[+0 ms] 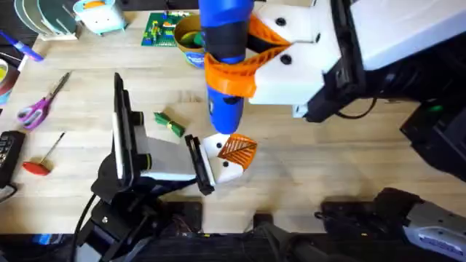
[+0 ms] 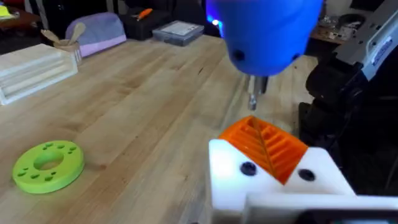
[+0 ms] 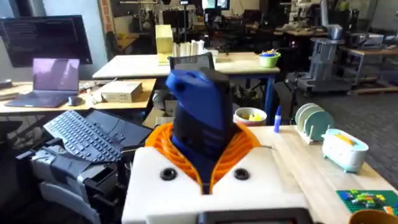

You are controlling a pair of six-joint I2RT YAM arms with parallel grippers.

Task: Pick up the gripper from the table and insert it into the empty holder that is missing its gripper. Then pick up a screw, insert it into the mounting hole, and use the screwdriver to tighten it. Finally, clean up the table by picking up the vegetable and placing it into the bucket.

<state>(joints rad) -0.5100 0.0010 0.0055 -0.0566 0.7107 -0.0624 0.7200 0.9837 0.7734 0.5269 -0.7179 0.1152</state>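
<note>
At the near edge of the bench (image 1: 349, 167) we see one holder (image 1: 198, 164), a jaw of our own left arm held out over the bench, with one white gripper (image 1: 231, 154) on its end, orange ribbed face up. Our left end effector (image 2: 273, 180) is what carries this gripper; we cannot tell from the pictures whether its fingers are spread or closed. Directly above the gripper stands one blue screwdriver (image 1: 224, 54), upright, its thin metal tip (image 2: 253, 99) just over the orange face. Our right end effector (image 3: 202, 177) is clamped on the screwdriver, its white fingers with orange pads pressing the blue barrel from both sides.

A little farther in, left of the screwdriver, lies one green vegetable (image 1: 169, 124), well apart from the bucket. Toward the left edge we count one red-handled tool (image 1: 44, 159) and one pair of purple scissors (image 1: 42, 103). In the left wrist view one lime-green disc (image 2: 48, 165) lies flat on the planks. Near the far edge, partly behind the screwdriver, stands one yellow bucket (image 1: 187, 36).
</note>
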